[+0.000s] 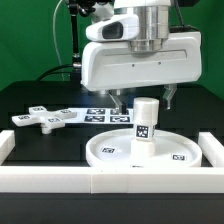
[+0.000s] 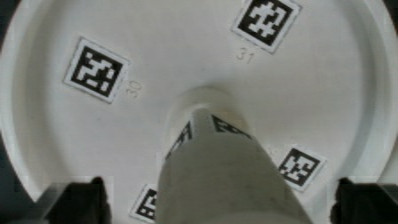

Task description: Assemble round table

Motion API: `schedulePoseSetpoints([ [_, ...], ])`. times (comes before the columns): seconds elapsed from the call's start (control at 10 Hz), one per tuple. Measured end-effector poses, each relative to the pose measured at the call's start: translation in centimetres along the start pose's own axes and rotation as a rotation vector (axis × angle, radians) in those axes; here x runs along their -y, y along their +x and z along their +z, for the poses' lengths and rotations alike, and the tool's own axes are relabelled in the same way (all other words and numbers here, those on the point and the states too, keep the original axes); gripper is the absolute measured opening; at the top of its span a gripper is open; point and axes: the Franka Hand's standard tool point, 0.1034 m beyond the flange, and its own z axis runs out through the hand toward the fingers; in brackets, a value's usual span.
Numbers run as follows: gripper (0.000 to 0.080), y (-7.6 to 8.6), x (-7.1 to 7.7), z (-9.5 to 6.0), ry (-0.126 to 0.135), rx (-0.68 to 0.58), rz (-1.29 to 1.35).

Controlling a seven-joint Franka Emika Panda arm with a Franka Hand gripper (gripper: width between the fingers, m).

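Near the counter's front edge, poised with gripper (image 1: 147, 104) spread open astride the post (image 1: 146, 124), standing upright at the middle of the disc (image 1: 125, 158), likely so as to clamp and twist it home.

Exterior view: bright and even, lit from above. Whites close to clipping on the round disc (image 1: 112, 150) and border rail (image 1: 60, 180); only faint soft shading around the post (image 1: 145, 120). Black tabletop (image 1: 30, 100) swallowing shadows toward its far edge. Coarse and slightly soft overall.

Wrist view: dimmer, greyer. Post blurred close to the lens; disc tags (image 2: 93, 68) sharper.
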Motion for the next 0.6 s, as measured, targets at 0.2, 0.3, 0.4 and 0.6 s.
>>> schedulePoseSetpoints([
  [0.2,0.0403,0.41,0.07,-0.32,0.003,0.008,-0.013],
  [0.3,0.0404,0.62,0.06,-0.39,0.005,0.010,-0.024],
  [0.4,0.0404,0.51,0.07,-0.29,0.006,0.011,-0.015],
  [0.6,0.0404,0.50,0.07,-0.27,0.006,0.012,-0.005],
])
